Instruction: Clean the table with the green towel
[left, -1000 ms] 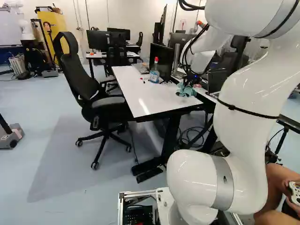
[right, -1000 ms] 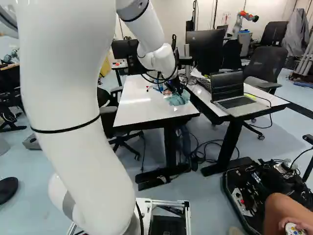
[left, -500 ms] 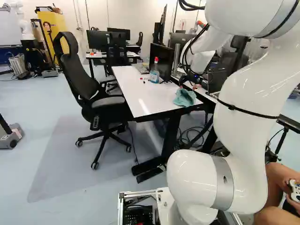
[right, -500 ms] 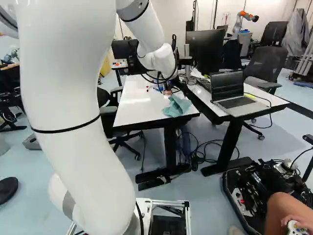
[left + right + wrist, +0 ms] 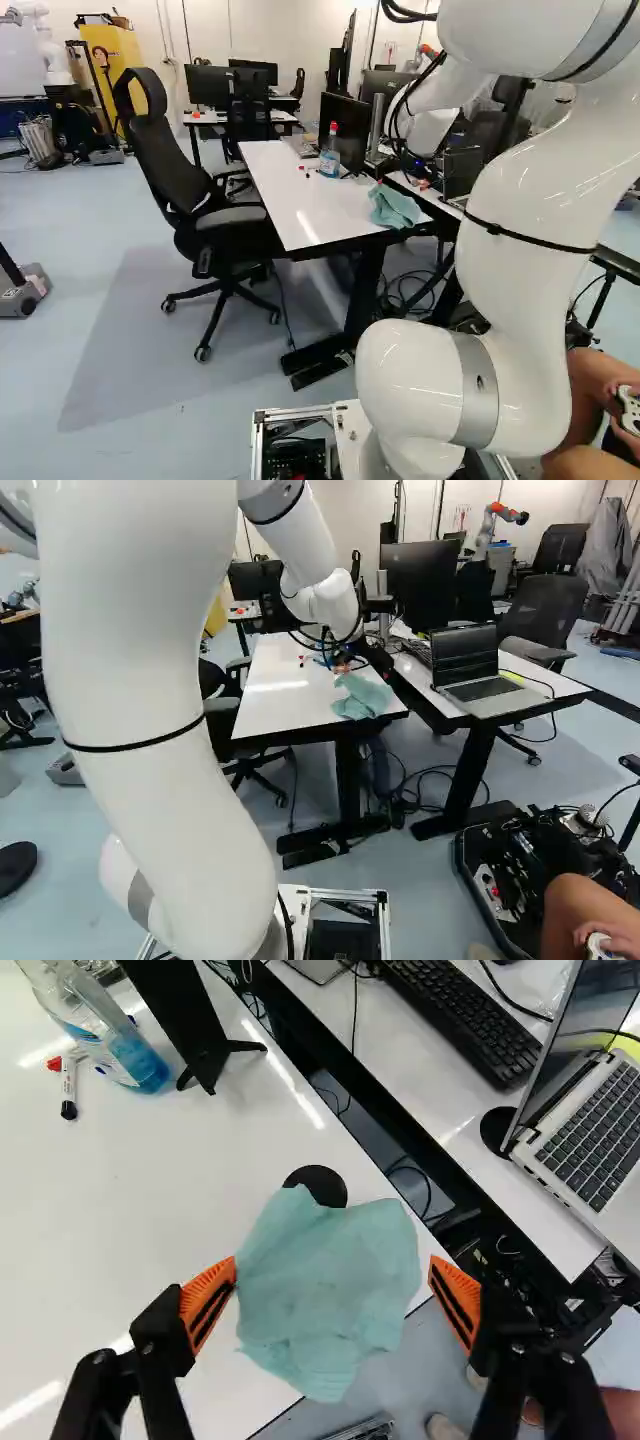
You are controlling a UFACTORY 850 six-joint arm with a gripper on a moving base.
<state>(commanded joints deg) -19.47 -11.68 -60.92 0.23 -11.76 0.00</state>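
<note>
Tool (image 5: 335,1300) poised above the desk corner, orange pads (image 5: 208,1298) spread wide apart and gripping nothing. Hung over the cloth, likely so that the spread fingers could drop either side of it. Below and between the fingers: the green towel (image 5: 325,1300), loosely crumpled, partly raised over the white desk (image 5: 130,1210) at its near corner, one edge reaching the desk's rim and part of it covering the black cable grommet (image 5: 318,1184). Touched at its edge by the left pad, as far as can be seen. Same towel (image 5: 360,695) visible at the desk corner in the right base view. Farther ahead, well apart from the towel: blue spray bottle (image 5: 105,1035), monitor stand (image 5: 195,1025), red marker (image 5: 62,1085). Alongside, on the neighbouring desk: keyboard (image 5: 465,1015) and laptop (image 5: 590,1130).
</note>
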